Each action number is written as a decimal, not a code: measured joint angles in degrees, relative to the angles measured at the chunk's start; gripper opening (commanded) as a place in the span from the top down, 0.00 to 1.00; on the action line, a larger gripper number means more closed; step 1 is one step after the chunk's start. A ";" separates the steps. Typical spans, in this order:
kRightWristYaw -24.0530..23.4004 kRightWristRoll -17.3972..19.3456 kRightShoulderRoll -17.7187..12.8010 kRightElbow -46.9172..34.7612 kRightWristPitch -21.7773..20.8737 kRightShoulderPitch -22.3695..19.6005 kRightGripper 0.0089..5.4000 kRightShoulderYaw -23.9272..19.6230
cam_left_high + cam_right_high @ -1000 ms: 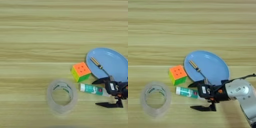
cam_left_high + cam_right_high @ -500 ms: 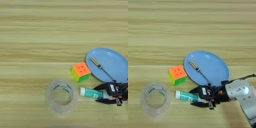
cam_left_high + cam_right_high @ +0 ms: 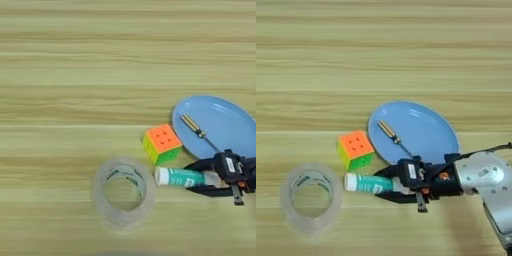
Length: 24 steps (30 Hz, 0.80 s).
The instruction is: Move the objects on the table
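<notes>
Gripper [image 3: 387,184] of the right arm lies low over the table [image 3: 75,75], its two black fingers closed on the glue stick [image 3: 370,183], one on each side of the tube. The glue stick is held just off the table, white cap end toward the clear tape roll [image 3: 123,192]; print on its green label is too small to read. The puzzle cube [image 3: 162,143] sits just above it, orange face up, close beside the blue plate [image 3: 421,131], which holds a small screwdriver [image 3: 391,132]. A white tag on the gripper body is illegible.
</notes>
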 measured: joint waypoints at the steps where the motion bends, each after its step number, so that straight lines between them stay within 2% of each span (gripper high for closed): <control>1: 0.02 1.73 0.00 -0.02 1.00 -0.61 0.69 -1.20; 2: -0.01 4.13 -0.01 -0.08 2.21 -1.85 0.69 -3.05; 4: -0.21 6.42 -0.02 0.03 3.49 -3.77 0.69 -4.98; 9: -3.41 7.00 0.32 3.53 6.12 -7.28 0.69 -7.25; 15: -10.64 2.08 1.83 9.82 8.33 -11.55 0.69 -7.43; 24: -20.48 -8.06 2.63 21.60 6.69 -16.86 0.69 -6.24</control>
